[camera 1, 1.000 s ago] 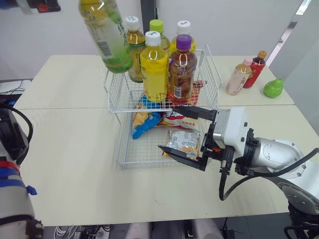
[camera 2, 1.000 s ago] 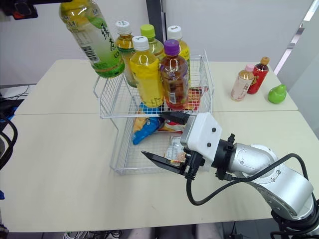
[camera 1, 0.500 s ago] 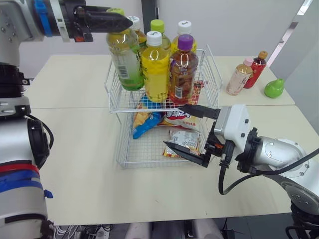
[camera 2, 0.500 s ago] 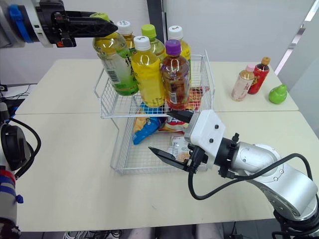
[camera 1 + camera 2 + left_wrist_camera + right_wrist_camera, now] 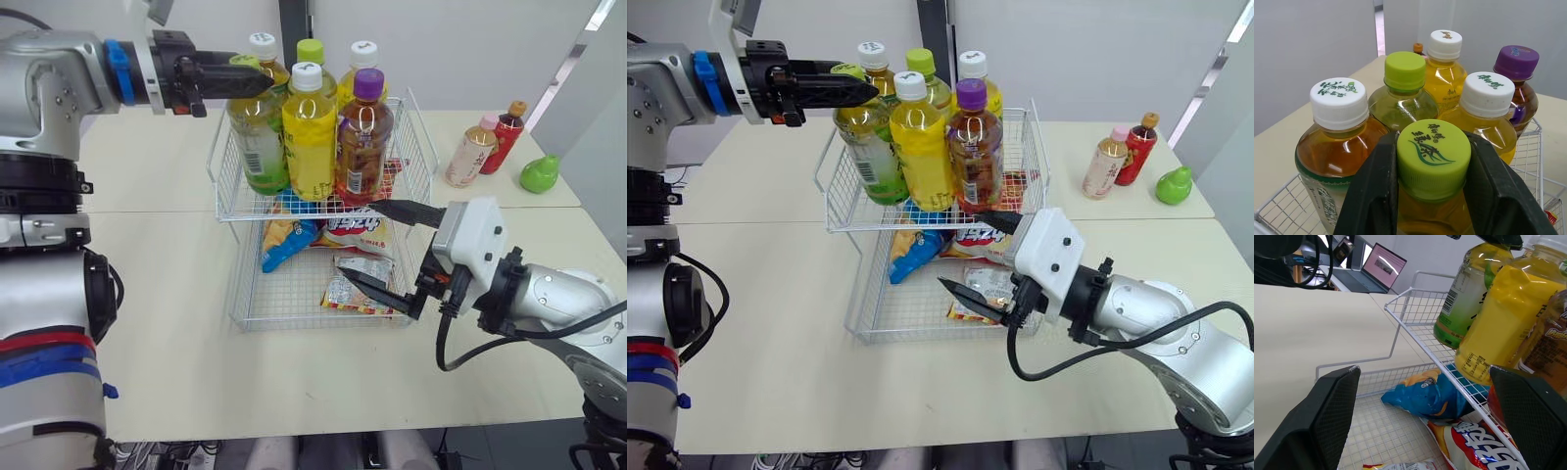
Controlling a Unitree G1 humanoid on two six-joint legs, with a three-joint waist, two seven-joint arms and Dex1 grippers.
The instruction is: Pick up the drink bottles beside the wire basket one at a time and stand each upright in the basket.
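Note:
A two-tier wire basket (image 5: 422, 147) stands mid-table with several bottles upright in its upper tier. My left gripper (image 5: 251, 80) is shut on the green cap of a green tea bottle (image 5: 261, 147), which stands upright at the tier's front left, next to a yellow bottle (image 5: 310, 142). In the left wrist view the fingers (image 5: 1374, 196) clamp the green cap (image 5: 1433, 156). My right gripper (image 5: 357, 239) is open at the lower tier's front right, with nothing between its fingers (image 5: 1334, 416). Two small bottles, beige (image 5: 468, 152) and red (image 5: 503, 134), stand on the table to the right.
Snack packs (image 5: 357, 284) and a blue bag (image 5: 284, 243) lie in the lower tier. A green pear-shaped object (image 5: 537, 173) sits at the far right of the table. A laptop (image 5: 1382, 264) stands beyond the table. Bare tabletop lies left of the basket and in front of it.
My left gripper brought the green tea bottle down from a tilt above the basket to upright in the upper tier. The open right gripper drifted slightly right.

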